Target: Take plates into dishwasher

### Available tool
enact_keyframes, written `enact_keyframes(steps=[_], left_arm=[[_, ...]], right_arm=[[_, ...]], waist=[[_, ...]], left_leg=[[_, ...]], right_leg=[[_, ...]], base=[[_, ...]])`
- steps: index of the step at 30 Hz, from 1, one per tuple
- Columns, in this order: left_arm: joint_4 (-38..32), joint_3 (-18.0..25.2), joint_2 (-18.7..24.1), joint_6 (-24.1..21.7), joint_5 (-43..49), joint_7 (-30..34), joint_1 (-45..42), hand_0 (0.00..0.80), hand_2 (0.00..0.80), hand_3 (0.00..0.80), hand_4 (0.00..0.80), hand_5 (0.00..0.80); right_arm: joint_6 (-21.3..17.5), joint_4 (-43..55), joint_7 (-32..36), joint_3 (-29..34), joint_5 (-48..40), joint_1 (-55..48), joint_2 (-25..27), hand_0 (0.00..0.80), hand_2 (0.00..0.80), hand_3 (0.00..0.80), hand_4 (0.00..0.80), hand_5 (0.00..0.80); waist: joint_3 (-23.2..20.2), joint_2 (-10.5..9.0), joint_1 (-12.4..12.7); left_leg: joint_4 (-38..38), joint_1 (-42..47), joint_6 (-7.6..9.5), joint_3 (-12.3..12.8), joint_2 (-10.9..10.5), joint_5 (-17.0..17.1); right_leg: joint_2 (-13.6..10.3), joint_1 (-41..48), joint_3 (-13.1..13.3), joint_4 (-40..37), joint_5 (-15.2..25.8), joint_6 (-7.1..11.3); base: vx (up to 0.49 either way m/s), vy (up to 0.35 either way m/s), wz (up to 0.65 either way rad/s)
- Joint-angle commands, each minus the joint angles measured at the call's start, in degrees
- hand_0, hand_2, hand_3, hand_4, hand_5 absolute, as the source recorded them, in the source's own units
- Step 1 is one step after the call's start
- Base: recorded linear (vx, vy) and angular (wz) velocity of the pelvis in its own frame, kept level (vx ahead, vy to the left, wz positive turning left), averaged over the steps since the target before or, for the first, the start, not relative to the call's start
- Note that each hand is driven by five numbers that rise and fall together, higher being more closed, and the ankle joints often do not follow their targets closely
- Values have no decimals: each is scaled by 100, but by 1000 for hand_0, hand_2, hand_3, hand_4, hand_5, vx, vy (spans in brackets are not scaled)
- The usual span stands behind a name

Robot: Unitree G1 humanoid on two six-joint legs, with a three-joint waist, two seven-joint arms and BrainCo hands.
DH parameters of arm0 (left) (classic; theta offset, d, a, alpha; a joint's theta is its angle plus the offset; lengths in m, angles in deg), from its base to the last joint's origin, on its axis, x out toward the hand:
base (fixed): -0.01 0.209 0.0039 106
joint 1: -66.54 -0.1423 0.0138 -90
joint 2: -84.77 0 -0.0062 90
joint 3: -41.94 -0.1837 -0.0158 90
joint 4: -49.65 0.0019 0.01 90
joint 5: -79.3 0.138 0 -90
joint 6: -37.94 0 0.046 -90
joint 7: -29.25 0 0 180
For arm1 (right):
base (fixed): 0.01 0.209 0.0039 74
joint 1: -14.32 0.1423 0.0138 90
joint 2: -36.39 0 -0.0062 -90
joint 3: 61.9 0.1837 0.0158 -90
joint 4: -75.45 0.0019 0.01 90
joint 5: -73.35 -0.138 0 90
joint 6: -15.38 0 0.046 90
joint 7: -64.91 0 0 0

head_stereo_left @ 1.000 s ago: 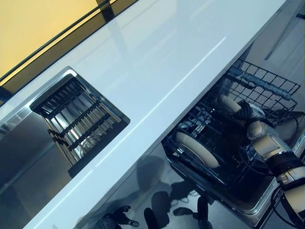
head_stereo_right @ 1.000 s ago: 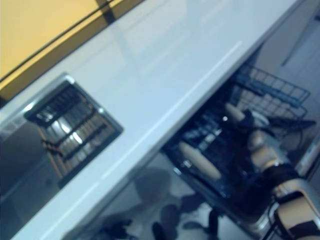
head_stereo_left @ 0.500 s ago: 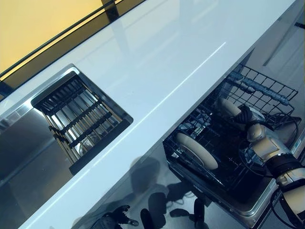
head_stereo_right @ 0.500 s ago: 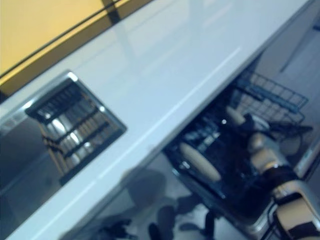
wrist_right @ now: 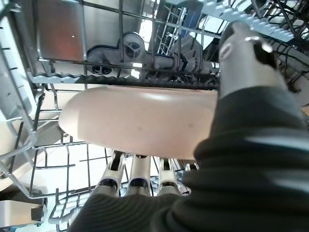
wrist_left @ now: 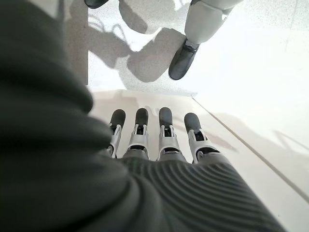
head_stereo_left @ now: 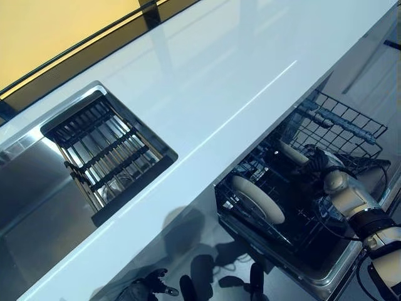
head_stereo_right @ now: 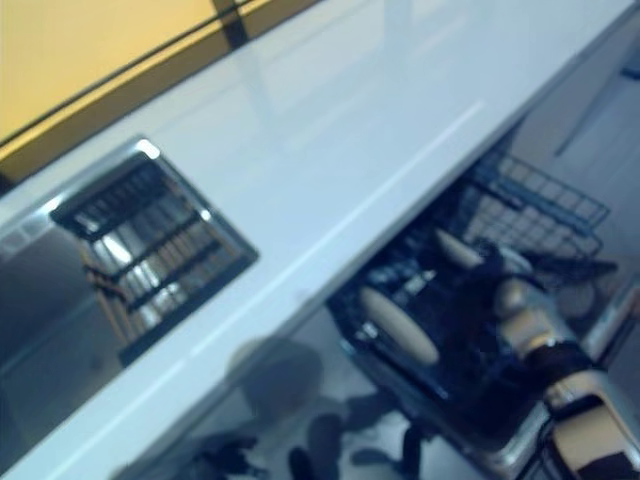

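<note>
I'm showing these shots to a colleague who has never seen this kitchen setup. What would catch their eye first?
Probably the right hand letting go of a cream round plate inside the pulled-out black wire dishwasher rack, below the counter's edge. A second cream plate already stands on edge nearer the rack's front. The long glossy white countertop and its sunken steel sink with a black grid fill the rest.

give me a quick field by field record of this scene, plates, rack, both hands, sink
plate in hand: cream plate, being released by the right hand inside the dishwasher rack, thumb over one face, fingers under the other
plate already loaded: second cream plate standing on edge in the rack
left hand: idle, fingers straight, above the floor
counter: white counter above the rack
sink: set in the counter, with a dark grid in it
</note>
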Motion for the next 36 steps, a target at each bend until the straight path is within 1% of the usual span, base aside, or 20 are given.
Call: enact_keyframes(steps=[1, 14, 18, 20, 23, 28, 34, 36], left_arm=[[213, -244, 133, 33, 109, -29, 197, 0, 0, 0, 0, 0], [220, -175, 191, 42, 187, -12, 160, 0, 0, 0, 0, 0], [227, -128, 219, 65, 194, -22, 104, 0, 0, 0, 0, 0], [262, -65, 248, 41, 202, -44, 53, 0, 0, 0, 0, 0], [244, 35, 297, 66, 223, -75, -47, 0, 0, 0, 0, 0], [376, 272, 340, 14, 251, -107, -219, 0, 0, 0, 0, 0], [540, 445, 329, -37, 290, -147, -370, 0, 0, 0, 0, 0], [588, 489, 322, -61, 282, -166, -432, 0, 0, 0, 0, 0]], right_arm=[[-226, -4, -43, -154, -73, 107, -46, 0, 0, 0, 0, 0], [-330, 208, -197, -58, -88, 35, 64, 0, 0, 0, 0, 0], [-397, 628, -318, 115, -60, -65, 252, 0, 0, 0, 0, 0], [-405, 915, -361, 289, 77, -170, 387, 0, 0, 0, 0, 0], [-401, 1385, -415, 591, 52, -436, 626, 0, 0, 0, 0, 0], [-484, 2183, -522, 1410, 76, -1219, 1030, 0, 0, 0, 0, 0], [-612, 2630, -655, 2203, 64, -1953, 1413, 0, 0, 0, 0, 0], [-643, 2746, -751, 2494, -63, -2182, 1561, 0, 0, 0, 0, 0]], waist=[[-104, -171, 134], [-149, -289, 135], [-181, -343, 92], [-202, -382, 54], [-232, -450, 0], [-346, -570, -176], [-490, -658, -358], [-547, -683, -427]], left_leg=[[-14, -128, -257, -68, 279, 5], [-14, -86, -256, -70, 329, -9], [-14, -51, -263, -60, 351, -17], [-14, -36, -268, -44, 368, -25], [-14, -13, -269, -22, 392, -32], [-14, 94, -275, 76, 446, -66], [-14, 219, -287, 189, 492, -106], [-14, 266, -296, 239, 511, -126]], right_leg=[[-154, -132, 0, 572, -449, 289], [-94, -44, -10, 521, -446, 280], [-75, -10, -5, 532, -464, 285], [-56, 7, 3, 532, -477, 290], [-23, 32, 21, 525, -486, 299], [30, 109, 99, 512, -517, 302], [70, 202, 200, 486, -543, 303], [82, 235, 238, 473, -556, 308]], base=[[0, 0, 0], [0, 0, 0], [0, 0, 0], [0, 0, 0], [0, 0, 0], [13, 3, 0], [29, 1, -10], [22, 1, -13]])
